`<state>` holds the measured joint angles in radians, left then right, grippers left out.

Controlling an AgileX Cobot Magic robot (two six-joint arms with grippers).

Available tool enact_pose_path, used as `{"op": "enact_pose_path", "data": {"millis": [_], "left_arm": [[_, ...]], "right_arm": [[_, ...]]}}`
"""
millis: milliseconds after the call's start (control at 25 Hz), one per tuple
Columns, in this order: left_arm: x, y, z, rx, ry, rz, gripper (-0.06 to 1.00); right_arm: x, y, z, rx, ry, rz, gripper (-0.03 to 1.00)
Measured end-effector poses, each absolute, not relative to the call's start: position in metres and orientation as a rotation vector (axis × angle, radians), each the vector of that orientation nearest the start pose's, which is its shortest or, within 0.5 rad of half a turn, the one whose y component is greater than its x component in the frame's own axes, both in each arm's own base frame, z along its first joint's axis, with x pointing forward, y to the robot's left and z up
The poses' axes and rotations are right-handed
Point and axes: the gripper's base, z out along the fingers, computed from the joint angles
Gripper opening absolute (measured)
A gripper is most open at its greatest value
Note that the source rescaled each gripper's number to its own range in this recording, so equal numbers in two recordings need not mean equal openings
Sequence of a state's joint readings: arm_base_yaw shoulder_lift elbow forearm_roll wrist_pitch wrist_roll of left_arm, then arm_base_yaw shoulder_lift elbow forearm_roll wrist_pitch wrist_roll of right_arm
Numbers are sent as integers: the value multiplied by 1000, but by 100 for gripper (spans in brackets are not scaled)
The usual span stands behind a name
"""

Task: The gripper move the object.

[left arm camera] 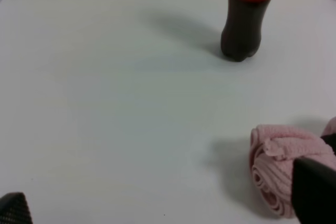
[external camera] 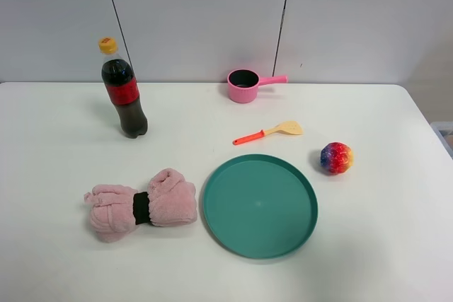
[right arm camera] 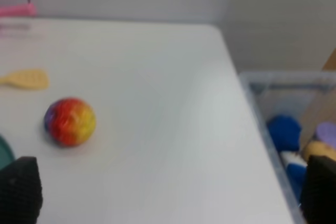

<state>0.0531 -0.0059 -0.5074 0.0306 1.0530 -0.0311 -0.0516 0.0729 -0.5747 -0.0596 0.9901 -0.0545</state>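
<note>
right gripper (right arm camera: 168, 192) hangs with jaws spread wide, holding nothing; rainbow ball (right arm camera: 70, 121) sits ahead of it, off toward one fingertip (right arm camera: 20, 190).

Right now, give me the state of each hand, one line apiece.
Left hand: open, holding nothing; pink towel lies by one finger.
Right hand: open, holding nothing; rainbow ball sits ahead, untouched.

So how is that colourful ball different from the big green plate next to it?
The ball is round and mottled in red, blue, yellow and purple; the plate is flat, shallow and a single teal colour. The ball is far smaller than the plate, which is the widest thing there. The ball sits beside the plate's far right edge, not touching it. Both rest on the white table, and no pincer touches either.
</note>
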Motion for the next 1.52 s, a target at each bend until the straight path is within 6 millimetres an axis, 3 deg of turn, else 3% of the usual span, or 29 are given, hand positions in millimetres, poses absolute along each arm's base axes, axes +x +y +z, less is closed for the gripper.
{"op": "enact_pose_path", "data": {"millis": [280,680,1520], "left_arm": [[-7,2,280,-87,2021,50,100],[-7,2,280,-87,2021,50,100],[-7,2,280,-87,2021,50,100]], "right_arm": [[1,-2,281,3,2119,-82,100],[1,-4,278,89,2112,-69,100],[-5,-4,276,98,2052,-66,100]]}}
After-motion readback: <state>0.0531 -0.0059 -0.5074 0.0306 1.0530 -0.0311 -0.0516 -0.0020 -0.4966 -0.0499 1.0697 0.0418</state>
